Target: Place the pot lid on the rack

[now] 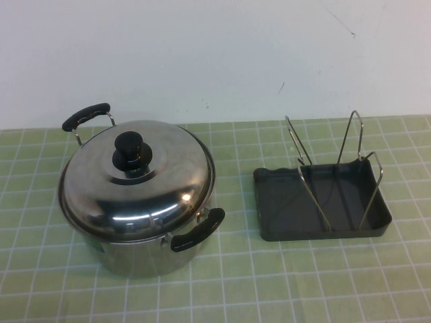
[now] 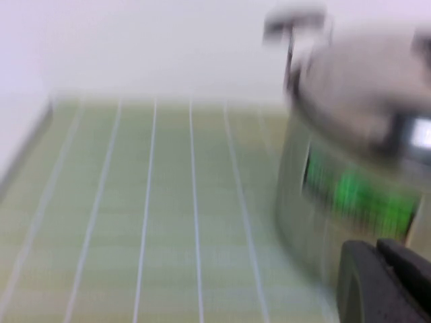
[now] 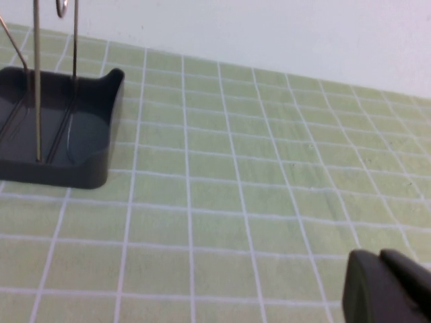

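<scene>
A: Sitting on the steel pot [image 1: 145, 252], the pot lid [image 1: 135, 192] covers it fully, its black knob [image 1: 132, 151] upright at the centre. Pot and lid stand on the left part of the desk [image 1: 269, 282], which is covered in a green grid-patterned mat.

B: And the rack [image 1: 322, 205]?

A: It lies to the right of the pot, apart from it, at about the same depth on the desk. It is a dark grey tray with thin wire loops [image 1: 350, 138] rising from it, and nothing rests in it. The pot's two black handles show, one at the far left [image 1: 86, 116], one at the near right [image 1: 197, 229], pointing toward the rack.

B: Where are the end effectors?

A: Neither appears in the high view. In the left wrist view a dark piece of the left end effector [image 2: 384, 282] shows at the edge, well above the desk and apart from the pot. It is pressed together. In the right wrist view the right end effector [image 3: 387, 289] is likewise a dark piece at the edge, over bare mat, well apart from the rack's corner [image 3: 87, 128]. It is pressed together too.

B: Anything gripped?

A: Neither one touches anything that I can see.
</scene>
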You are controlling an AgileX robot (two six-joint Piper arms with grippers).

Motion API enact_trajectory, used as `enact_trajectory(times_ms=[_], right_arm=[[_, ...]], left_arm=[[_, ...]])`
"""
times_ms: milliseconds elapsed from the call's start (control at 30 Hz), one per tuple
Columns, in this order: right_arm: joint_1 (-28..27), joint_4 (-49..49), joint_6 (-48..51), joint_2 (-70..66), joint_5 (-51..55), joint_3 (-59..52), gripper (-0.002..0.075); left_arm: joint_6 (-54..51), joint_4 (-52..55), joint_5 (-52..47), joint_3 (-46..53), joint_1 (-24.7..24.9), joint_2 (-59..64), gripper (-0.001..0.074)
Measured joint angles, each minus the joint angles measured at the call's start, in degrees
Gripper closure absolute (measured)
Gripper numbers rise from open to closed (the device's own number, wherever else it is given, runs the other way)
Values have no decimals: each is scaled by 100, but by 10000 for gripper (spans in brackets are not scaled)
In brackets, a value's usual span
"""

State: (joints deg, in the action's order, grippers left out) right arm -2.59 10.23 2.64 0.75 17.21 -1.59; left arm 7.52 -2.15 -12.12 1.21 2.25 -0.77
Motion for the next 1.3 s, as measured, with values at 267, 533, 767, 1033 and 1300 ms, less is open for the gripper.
enact_trajectory(times_ms=[267,533,767,1033,1300], right_arm=[[0,183,56,0,-2204,-9,727],[0,160,-319,0,-4278,-9,727],[0,132,-456,0,-4576,-9,727],[0,132,166,0,-3107,900,727],[0,123,315,-914,-1721,2269,727]], left_arm=[[0,10,2500,0,0,0,737],[0,13,4080,0,0,0,737],[211,-14,4875,0,0,0,737],[431,87,2285,-928,0,-8,737],[465,382,1929,-1838,0,169,737]])
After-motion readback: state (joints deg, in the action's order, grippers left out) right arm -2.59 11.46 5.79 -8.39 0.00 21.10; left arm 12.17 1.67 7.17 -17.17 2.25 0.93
